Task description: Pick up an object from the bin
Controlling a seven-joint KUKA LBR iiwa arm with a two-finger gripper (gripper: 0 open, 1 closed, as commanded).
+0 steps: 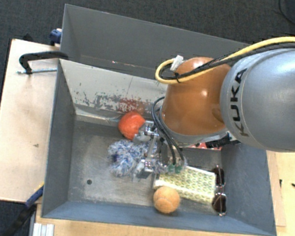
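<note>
Grey sheet metal of the bin (78, 187) lies under everything, its walls sloping in to a flat floor. Your claw (149, 155) hangs low near the floor's middle, just right of a blue-and-white fluffy bundle (123, 158). You cannot tell whether the claw is spread or pressed together, nor whether it touches the bundle. As the nearest thing, the bundle looks like the likeliest pick. An orange ball (131, 124) sits just behind the claw. A patterned green-and-white pad (192, 184) and a tan ball (166, 199) crowd its right, with sunglasses (218, 197) beyond. The orange wrist cover (194, 100) blocks your sight of whatever lies beneath it.
</note>
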